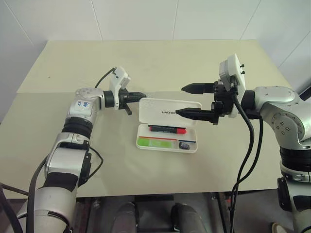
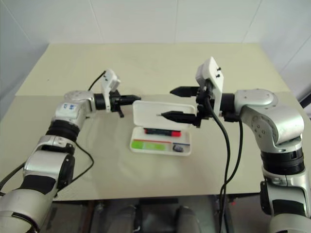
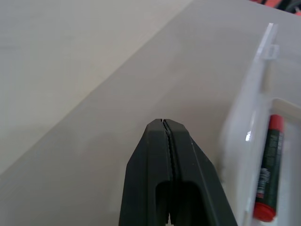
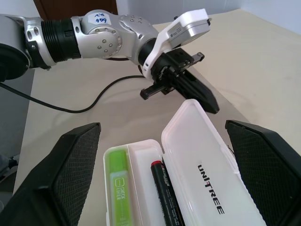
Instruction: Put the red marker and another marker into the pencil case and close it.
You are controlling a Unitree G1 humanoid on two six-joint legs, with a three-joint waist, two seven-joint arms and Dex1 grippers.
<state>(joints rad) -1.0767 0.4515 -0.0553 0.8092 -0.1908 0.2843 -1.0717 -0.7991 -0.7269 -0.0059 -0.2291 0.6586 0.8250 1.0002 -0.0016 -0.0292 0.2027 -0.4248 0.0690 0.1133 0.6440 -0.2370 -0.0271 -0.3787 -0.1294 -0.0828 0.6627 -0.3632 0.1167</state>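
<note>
Item: flat white hard-plastic pencil case [image 1: 167,138] with rounded corners, lying open near the middle of a pale beige table [image 1: 146,63]. The hinged lid [image 1: 170,110] stands tilted up behind the tray, its dark "UNITREE" lettering facing the robot.

Contents of tray:
- Back compartment, nearest the lid: slim red marker [image 1: 167,129] with dark barrel, red cap and red end, lying lengthwise along the tray.
- Front compartment, on the robot's left: short, thick, lime-green marker [image 1: 156,142], lying flat and parallel to the red one.
- Front compartment, on the robot's right: small dark block [image 1: 184,144] (what it is cannot be told).

Both markers lie inside the case; the lid is not yet shut.

Left gripper [image 1: 141,95]: two black fingers pressed together with only a hairline seam between them, holding nothing. It reaches in level from the robot's left, tip just beside the lid's upper left corner (contact cannot be told).

Right gripper [image 1: 181,101]: two black fingers spread wide apart, nothing between them. It points across toward the robot's left; the lower finger [image 1: 194,114] sits in front of the lid's right part, the upper finger [image 1: 197,88] above the lid's top edge.
</note>
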